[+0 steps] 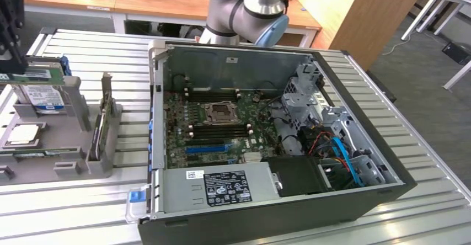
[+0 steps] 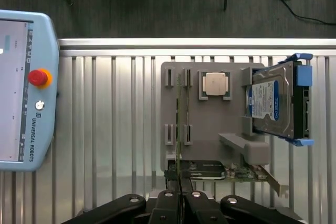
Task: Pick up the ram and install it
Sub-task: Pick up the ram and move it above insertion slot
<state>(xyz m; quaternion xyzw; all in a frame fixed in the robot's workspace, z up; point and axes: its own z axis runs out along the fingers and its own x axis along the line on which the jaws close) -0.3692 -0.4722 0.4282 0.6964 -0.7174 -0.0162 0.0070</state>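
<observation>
Exterior view: on a slatted metal desk, an open computer case lies on its side. The arm bends behind it and reaches to the exterior view's left, over a grey parts tray carrying a hard drive and a processor. Wrist pointing straight down, the claw is pinched tight on the thin green ram, held edge-on over the tray.
</observation>
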